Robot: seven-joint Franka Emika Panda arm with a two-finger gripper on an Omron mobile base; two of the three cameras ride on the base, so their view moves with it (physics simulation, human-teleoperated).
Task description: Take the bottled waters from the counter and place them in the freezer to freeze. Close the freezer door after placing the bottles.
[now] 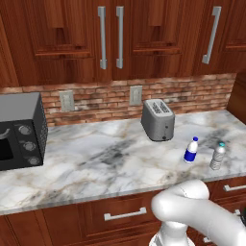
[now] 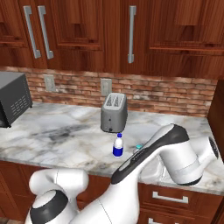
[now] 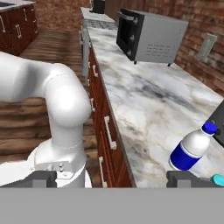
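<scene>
I stand at a white marble counter [image 1: 96,158] with grey veins, set over reddish-brown cabinets with silver bar handles. Two bottled waters stand upright toward the counter's right end, near its front edge. The first bottle [image 1: 191,150] has a blue cap and a broad blue label band; the base views show it in front of the toaster [image 1: 157,119] and a little to its right. The second bottle [image 1: 217,156] stands just beside the first, to its right and slightly closer to the front edge; it looks clear with a pale teal cap. The two bottles are near each other but not touching.

The toaster is silver with two slots, standing toward the back of the counter, near the brick wall. A dark microwave [image 1: 19,130] sits at the counter's left end, well apart from the bottles.

My gripper [image 3: 113,179] shows in the hand view as two small dark finger tips [image 3: 181,177] at the bottom of that view. My jaws are spread wide and released, grasping nothing. In the hand view the first bottle sits just above my right finger tip on the marble, apart from it, and the teal cap of the second bottle peeks in at the lower right. My white arm [image 2: 157,157] bends across the counter's front edge in the right base view, partly hiding the second bottle.
</scene>
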